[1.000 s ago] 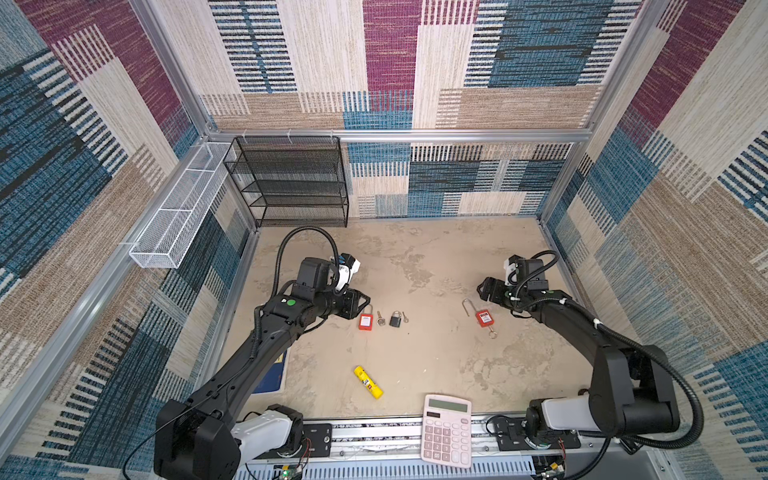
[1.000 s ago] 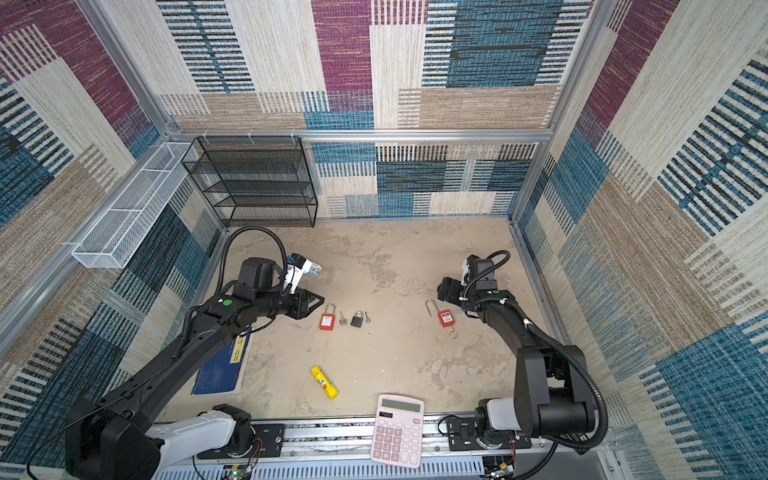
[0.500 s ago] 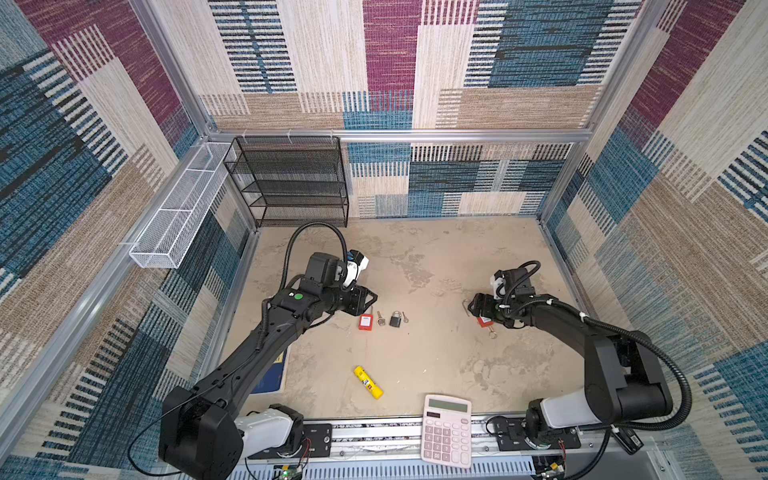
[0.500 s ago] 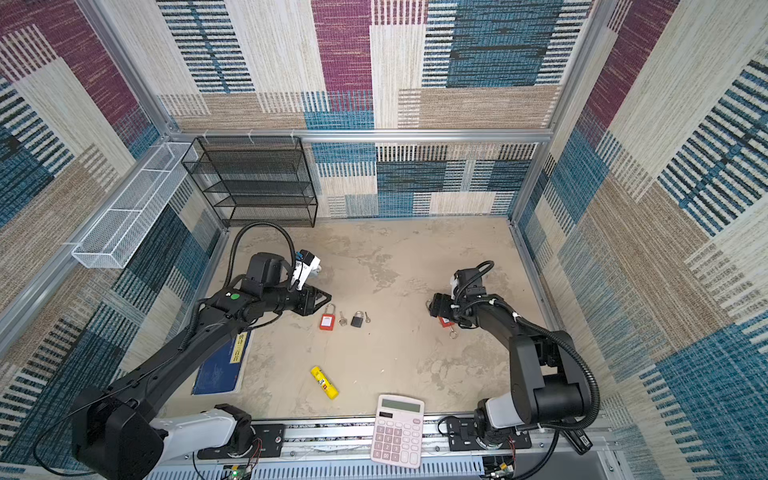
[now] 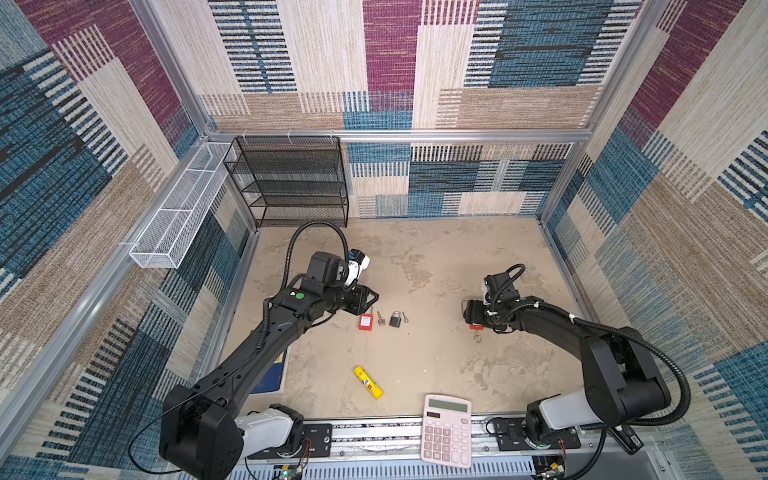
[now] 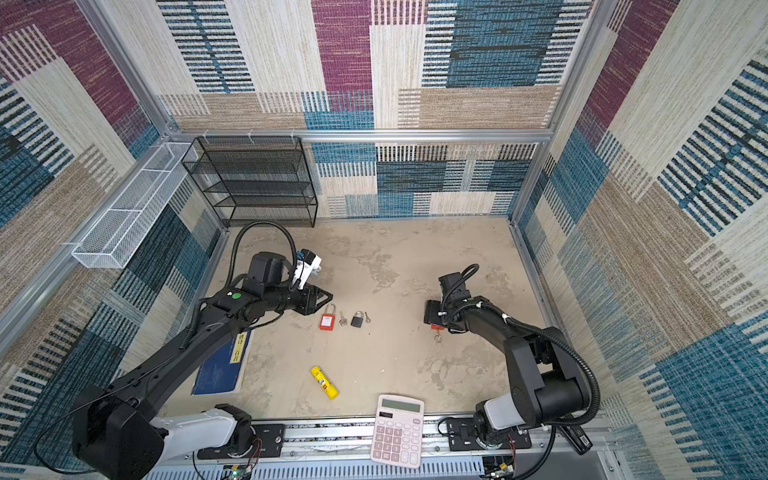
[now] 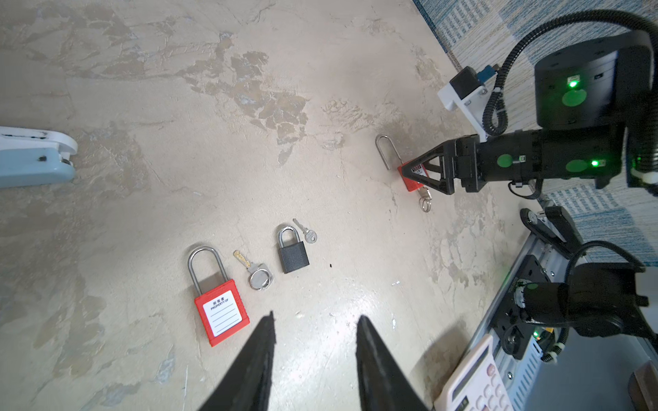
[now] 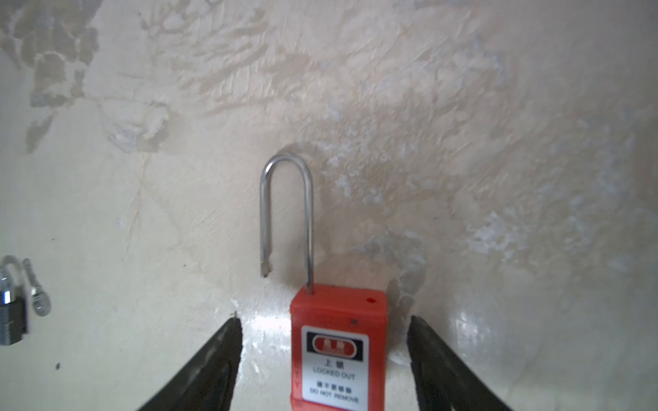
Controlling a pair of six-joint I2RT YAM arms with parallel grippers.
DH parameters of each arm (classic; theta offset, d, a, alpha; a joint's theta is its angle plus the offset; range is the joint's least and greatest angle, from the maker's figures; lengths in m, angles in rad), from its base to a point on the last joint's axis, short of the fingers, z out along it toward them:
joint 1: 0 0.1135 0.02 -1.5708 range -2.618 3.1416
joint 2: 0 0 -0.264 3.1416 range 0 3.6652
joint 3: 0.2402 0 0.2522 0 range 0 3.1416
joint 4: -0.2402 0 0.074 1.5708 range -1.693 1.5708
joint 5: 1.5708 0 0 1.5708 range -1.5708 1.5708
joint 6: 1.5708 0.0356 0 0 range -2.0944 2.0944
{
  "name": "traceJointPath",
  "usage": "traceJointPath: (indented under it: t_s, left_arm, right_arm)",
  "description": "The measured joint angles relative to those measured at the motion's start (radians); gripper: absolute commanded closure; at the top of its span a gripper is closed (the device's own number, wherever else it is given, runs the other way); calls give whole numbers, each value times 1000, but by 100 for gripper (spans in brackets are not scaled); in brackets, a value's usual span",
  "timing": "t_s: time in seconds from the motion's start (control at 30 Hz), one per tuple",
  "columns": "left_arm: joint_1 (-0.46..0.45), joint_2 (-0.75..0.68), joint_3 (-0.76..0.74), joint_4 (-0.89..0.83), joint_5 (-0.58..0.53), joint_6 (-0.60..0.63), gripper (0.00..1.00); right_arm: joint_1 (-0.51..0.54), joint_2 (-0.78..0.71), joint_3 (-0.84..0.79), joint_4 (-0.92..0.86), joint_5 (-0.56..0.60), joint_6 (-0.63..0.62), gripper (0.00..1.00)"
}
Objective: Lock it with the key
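Open red padlock lies on mottled beige tabletop; patchwork carpet walls

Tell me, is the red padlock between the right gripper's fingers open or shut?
Open. The padlock has one shackle leg in its body; the other ends free outside it.

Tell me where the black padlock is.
In both top views the black padlock lies left of centre, between a large key and a small key, right of a red padlock.
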State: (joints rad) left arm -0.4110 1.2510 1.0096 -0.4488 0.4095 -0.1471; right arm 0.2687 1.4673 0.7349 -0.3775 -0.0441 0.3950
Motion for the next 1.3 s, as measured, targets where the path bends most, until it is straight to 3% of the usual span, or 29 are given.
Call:
traceJointPath:
  t_s: [0.13,0.37,0.63,0.93,1.1,1.3]
  left_arm:
    - [-4,0,-2,25,-12,-24,60]
    - [-8,14,-12,42,-14,-60,60]
    - [-17,38,-9,42,-13,-83,60]
    - [-34,53,15,61,-10,-111,60]
    - [-44,68,32,99,9,-124,60]
    - [-61,98,83,167,55,-117,60]
  right_arm:
    - [25,24,28,-14,69,-8,37]
    - [42,68,33,-22,119,-40,42]
    - [58,87,62,-44,124,-64,67]
    - [58,71,108,-66,82,-108,70]
    - [58,42,212,-55,-66,-127,70]
    - [58,133,394,-10,-408,-99,70]
